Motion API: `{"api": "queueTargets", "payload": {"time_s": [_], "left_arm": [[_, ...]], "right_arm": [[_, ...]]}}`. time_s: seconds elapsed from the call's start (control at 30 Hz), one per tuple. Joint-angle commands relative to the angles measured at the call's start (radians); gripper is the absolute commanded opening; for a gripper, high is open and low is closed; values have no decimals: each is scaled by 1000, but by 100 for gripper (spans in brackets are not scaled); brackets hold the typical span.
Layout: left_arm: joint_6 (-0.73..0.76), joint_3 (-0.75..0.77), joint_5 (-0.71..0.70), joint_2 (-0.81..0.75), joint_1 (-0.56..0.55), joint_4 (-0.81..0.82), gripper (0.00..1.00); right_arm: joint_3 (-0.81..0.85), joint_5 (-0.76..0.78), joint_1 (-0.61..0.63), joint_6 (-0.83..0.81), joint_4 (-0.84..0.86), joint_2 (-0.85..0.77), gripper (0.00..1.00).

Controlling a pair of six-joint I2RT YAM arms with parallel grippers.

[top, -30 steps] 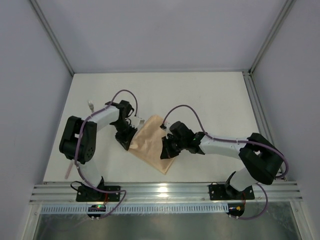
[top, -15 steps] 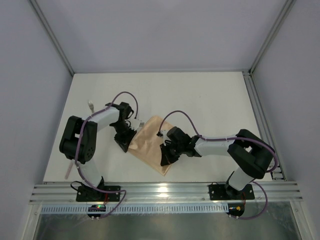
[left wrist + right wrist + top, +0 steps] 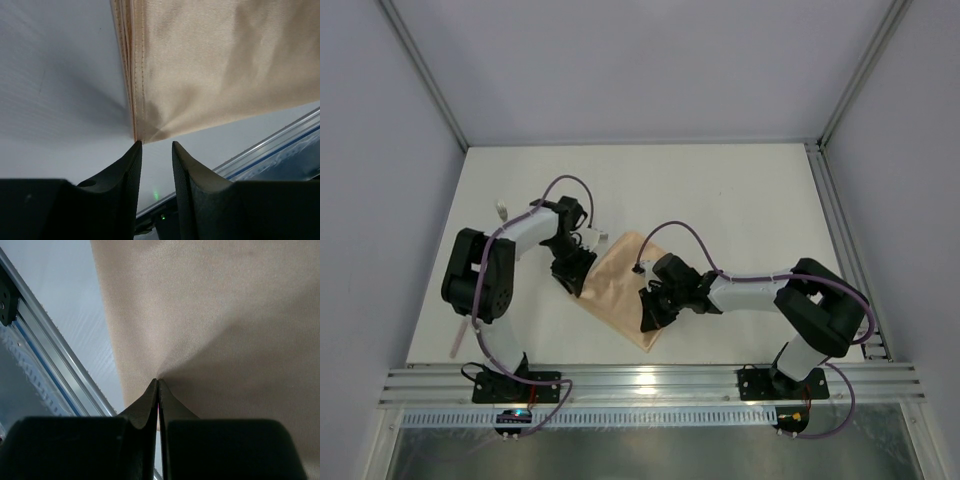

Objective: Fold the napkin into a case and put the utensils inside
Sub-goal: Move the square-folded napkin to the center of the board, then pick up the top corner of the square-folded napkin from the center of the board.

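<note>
While the right gripper [image 3: 157,381] is pressing its shut fingertips on the diamond-wise napkin [image 3: 615,285] — corner pointing down-frame — the left gripper [image 3: 155,144] is hovering unclenched.

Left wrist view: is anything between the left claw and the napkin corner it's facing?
Nothing visible. The left claw is open, and the corner of the folded napkin lies right at its fingertips, with only bare table around it. Whether a fingertip touches the cloth I cannot tell.

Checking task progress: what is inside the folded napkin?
Only stacked cloth layers show along the edge of the napkin; nothing sticks out. The top layer covers the inside, so contents cannot be seen.
</note>
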Motion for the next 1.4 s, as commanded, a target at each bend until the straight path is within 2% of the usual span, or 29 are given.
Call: {"api": "queueTargets", "payload": {"time_s": [0.0,0.07,0.13,0.17,0.23,0.4,0.53,0.57,0.6,0.7,0.77,0.83,1.0,1.1,1.2,1.37], "left_arm": [[-15,3,-41,30,-6,25,33],[-15,-9,-51,40,-17,28,28],[-18,-21,-63,42,-17,42,18],[-15,-30,-69,39,-18,44,7],[-7,-33,-95,34,-17,39,0],[22,-60,-121,7,-17,39,0],[40,-73,-130,-7,-17,44,0],[40,-75,-130,-9,-17,48,0],[42,-76,-132,-10,-17,48,0],[43,-78,-132,-16,-17,45,0],[46,-80,-132,-27,-17,47,0],[48,-83,-130,-35,-17,47,0],[52,-86,-126,-36,-17,44,1],[52,-84,-124,-33,-17,45,1],[52,-84,-123,-27,-17,48,1],[52,-81,-124,-22,-17,53,1]], "right_arm": [[13,49,8,-17,-36,-3,3],[27,52,8,-16,-42,-8,3],[52,55,9,-20,-56,-14,3],[61,55,9,-23,-65,-14,3],[105,54,8,-28,-85,-28,3],[242,9,-72,-34,-144,-76,7],[395,-8,-222,-45,-157,-33,25],[429,-2,-262,-54,-182,22,32],[466,11,-277,-72,-203,54,34],[707,90,-305,-92,-332,212,38],[809,142,-308,-102,-431,292,40],[917,156,-308,-121,-484,424,42],[1024,156,-310,-164,-519,553,45],[1047,150,-310,-184,-530,592,45],[1058,57,-310,-171,-509,624,44],[1047,50,-310,-134,-474,641,36]]}}
